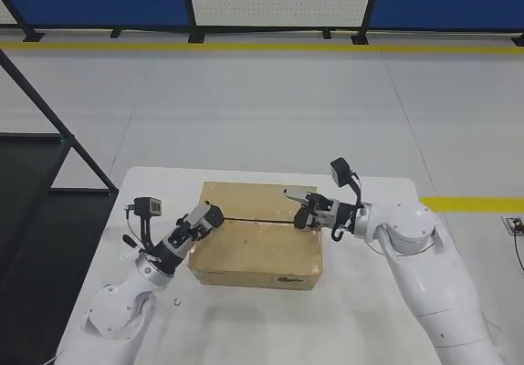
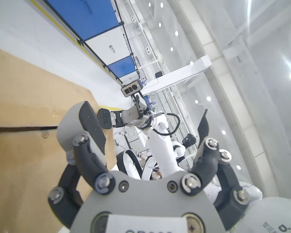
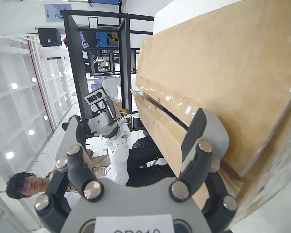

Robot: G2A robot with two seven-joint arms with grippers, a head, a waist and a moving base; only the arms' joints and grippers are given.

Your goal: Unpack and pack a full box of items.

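A brown cardboard box (image 1: 257, 246) lies on the white table (image 1: 362, 310), its top flaps down and meeting at a middle seam (image 1: 253, 220) with glossy tape. My left gripper (image 1: 205, 219) is open at the seam's left end; one finger (image 2: 87, 124) lies over the box top (image 2: 26, 93). At the seam's right end my right gripper (image 1: 299, 206) is also open, with one finger (image 3: 198, 134) against the flap (image 3: 220, 61) beside the seam gap (image 3: 160, 105). Nothing is held. Each wrist view shows the other gripper across the box: the right one (image 2: 106, 120), the left one (image 3: 106, 112).
A small dark ring-like item (image 1: 179, 302) lies on the table near the box's front left corner. A black metal frame (image 1: 25, 100) stands off the table's left side. Bare table lies in front of and right of the box.
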